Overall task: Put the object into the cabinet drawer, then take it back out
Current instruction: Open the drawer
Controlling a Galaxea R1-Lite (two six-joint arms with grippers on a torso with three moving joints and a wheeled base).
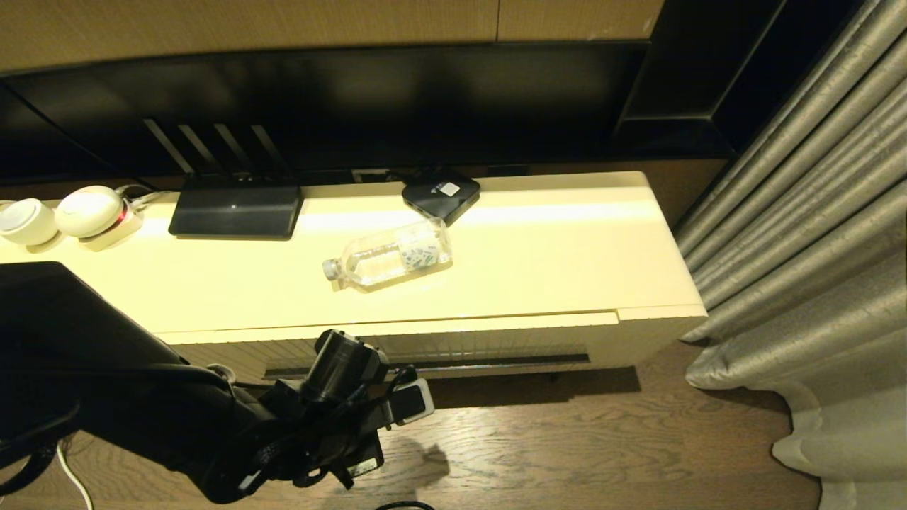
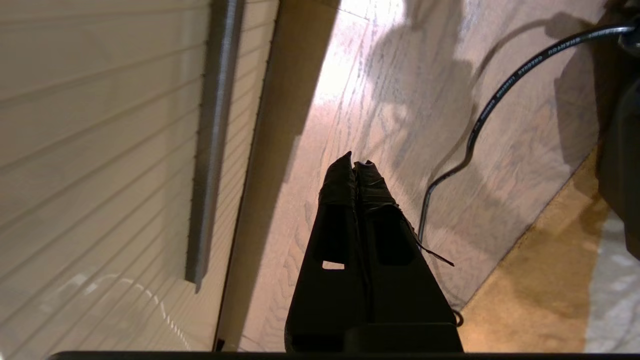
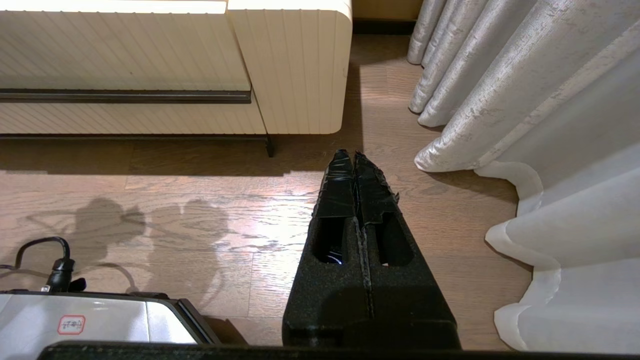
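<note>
Head view: water bottle (image 1: 388,257) lies on its side on the cabinet top (image 1: 538,248), just in front of a black box (image 1: 441,195); the cabinet drawer (image 1: 453,347) is closed. Left arm (image 1: 212,418) is low before the drawer front.

Left wrist view: left gripper (image 2: 356,165) — fingers pressed together, empty — beside the handle slot (image 2: 212,140), above wooden floor (image 2: 400,100).

Right wrist view: right gripper (image 3: 354,155) closed on nothing, over floor near the curtain (image 3: 525,100).

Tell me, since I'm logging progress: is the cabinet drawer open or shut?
Shut. The cabinet drawer front sits flush under the cabinet top, nothing pulled out, and the water bottle lies on its side on top.
</note>
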